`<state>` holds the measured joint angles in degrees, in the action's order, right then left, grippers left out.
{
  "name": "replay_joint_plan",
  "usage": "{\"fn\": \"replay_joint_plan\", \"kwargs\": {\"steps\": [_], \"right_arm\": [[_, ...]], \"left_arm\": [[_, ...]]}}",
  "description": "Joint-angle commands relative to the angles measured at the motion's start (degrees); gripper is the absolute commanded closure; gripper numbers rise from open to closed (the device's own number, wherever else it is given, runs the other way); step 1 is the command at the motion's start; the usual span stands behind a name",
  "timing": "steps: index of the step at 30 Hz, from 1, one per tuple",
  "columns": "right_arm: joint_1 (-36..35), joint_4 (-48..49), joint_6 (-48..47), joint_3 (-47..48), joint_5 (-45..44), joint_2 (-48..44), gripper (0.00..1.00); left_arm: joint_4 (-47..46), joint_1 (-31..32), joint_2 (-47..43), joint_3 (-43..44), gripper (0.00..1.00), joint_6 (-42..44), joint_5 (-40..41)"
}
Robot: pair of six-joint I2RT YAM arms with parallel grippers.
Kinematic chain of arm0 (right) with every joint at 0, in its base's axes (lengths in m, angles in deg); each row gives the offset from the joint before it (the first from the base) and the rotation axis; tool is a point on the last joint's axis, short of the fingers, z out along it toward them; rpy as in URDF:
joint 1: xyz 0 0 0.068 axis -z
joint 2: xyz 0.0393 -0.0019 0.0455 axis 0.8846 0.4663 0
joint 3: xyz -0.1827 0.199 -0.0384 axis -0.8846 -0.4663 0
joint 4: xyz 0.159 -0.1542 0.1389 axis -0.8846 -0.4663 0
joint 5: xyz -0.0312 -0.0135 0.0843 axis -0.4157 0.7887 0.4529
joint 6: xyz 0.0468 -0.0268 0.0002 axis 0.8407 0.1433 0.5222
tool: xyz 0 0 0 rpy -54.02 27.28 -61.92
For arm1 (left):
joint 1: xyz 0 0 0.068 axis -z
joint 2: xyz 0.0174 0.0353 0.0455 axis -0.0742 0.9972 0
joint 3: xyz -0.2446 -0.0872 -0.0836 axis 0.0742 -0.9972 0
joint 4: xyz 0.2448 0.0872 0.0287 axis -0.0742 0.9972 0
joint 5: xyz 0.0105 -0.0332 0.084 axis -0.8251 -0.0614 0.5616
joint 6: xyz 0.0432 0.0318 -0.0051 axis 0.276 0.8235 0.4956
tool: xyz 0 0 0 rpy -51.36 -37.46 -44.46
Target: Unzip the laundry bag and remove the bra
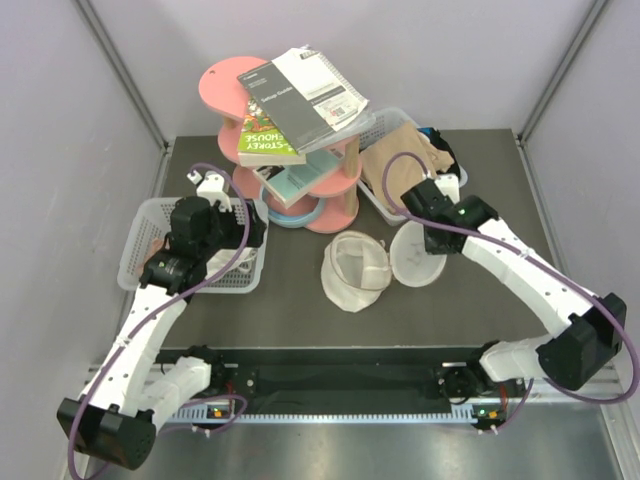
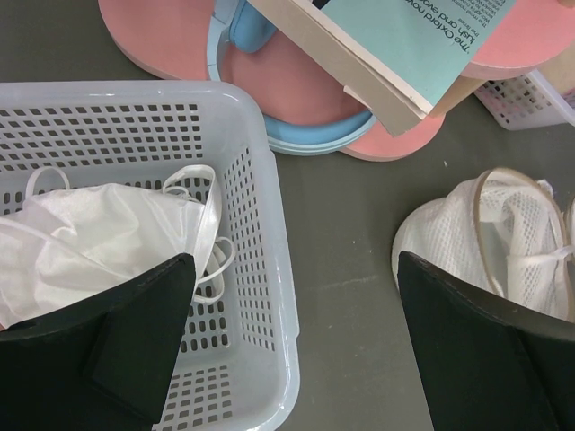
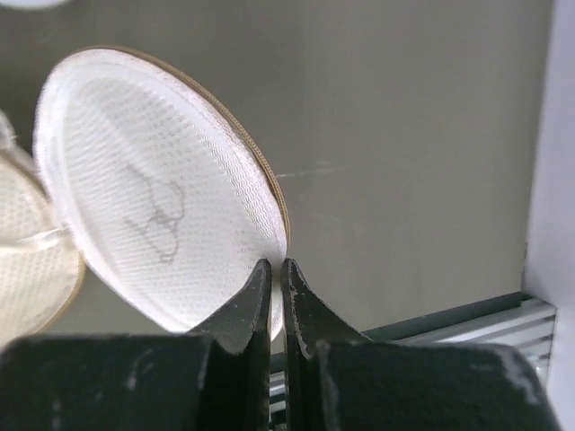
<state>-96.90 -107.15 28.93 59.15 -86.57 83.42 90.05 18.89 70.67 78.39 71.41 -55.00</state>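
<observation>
The laundry bag (image 1: 355,272) lies unzipped in the middle of the table, with its cream mesh body gaping. Its round lid (image 1: 412,258), printed with a bra outline (image 3: 153,211), is folded out to the right. My right gripper (image 3: 277,266) is shut on the lid's rim and also shows in the top view (image 1: 432,240). The off-white bra (image 2: 99,233), with thin straps, lies in the white plastic basket (image 2: 269,224) on the left. My left gripper (image 2: 295,269) is open and empty above the basket's right edge (image 1: 250,240), with the bag body (image 2: 503,233) to its right.
A pink tiered stand (image 1: 300,190) with books and a blue ring stands at the back centre. A clear tray with tan cloth (image 1: 400,165) is at the back right. Pale walls close in on three sides.
</observation>
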Motion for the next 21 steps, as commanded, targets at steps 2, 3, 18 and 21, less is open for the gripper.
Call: {"fn": "replay_joint_plan", "kwargs": {"steps": [2, 3, 18, 21], "right_arm": [[-0.8, -4.3, -2.3, 7.1, -4.3, 4.4, 0.99], [-1.5, -3.8, -2.0, 7.5, -4.0, 5.2, 0.98], [-21.2, 2.9, 4.8, 19.7, -3.9, 26.2, 0.95], [-22.4, 5.6, 5.1, 20.0, -2.8, 27.8, 0.95]], "left_arm": [[-3.1, -0.4, -1.2, -0.9, 0.01, 0.4, -1.5], [-3.1, -0.4, -1.2, -0.9, 0.01, 0.4, -1.5], [-3.3, -0.4, -1.3, -1.0, 0.01, 0.3, -2.0], [-3.3, -0.4, -1.2, -1.0, 0.01, 0.3, -2.2]]}}
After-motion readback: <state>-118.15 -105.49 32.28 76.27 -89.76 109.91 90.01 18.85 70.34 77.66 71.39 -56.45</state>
